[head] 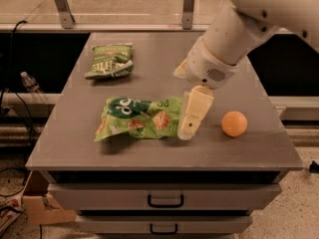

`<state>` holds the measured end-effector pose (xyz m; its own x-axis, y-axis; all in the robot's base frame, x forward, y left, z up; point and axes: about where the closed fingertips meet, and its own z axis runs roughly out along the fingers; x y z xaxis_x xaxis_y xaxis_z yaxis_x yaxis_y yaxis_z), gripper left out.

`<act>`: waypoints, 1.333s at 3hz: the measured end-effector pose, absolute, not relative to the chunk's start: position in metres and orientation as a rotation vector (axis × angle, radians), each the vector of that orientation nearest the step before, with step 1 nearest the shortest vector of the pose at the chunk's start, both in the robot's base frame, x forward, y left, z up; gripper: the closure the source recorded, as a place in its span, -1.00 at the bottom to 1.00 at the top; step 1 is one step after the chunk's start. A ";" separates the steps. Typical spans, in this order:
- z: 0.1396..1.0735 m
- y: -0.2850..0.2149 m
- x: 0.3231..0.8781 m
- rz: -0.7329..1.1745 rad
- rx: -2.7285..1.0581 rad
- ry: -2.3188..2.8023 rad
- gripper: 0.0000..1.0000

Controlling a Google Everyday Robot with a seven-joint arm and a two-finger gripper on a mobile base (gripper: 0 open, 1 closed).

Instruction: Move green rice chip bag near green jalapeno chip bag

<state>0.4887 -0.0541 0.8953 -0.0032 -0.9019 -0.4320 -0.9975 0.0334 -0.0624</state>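
Note:
The green rice chip bag [134, 118] is a crinkled bright-green bag with a dark round logo and orange chip pictures. It lies flat near the front middle of the grey table [164, 49]. The green jalapeno chip bag [109, 61] is smaller and darker olive. It lies at the back left, well apart from the rice bag. My gripper [188, 128] hangs from the white arm, points down and sits at the right end of the rice bag, touching or just over its edge.
An orange ball-shaped fruit [234, 123] sits on the table to the right of the gripper. Drawers with handles [165, 200] are below the table front. A water bottle [31, 86] and a cardboard box [42, 208] are off the left side.

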 end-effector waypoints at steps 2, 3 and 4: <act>0.874 0.005 0.499 0.349 -2.111 1.869 -1.00; 0.865 0.018 0.505 0.343 -2.154 1.863 -0.66; 0.860 0.024 0.509 0.347 -2.169 1.875 -0.20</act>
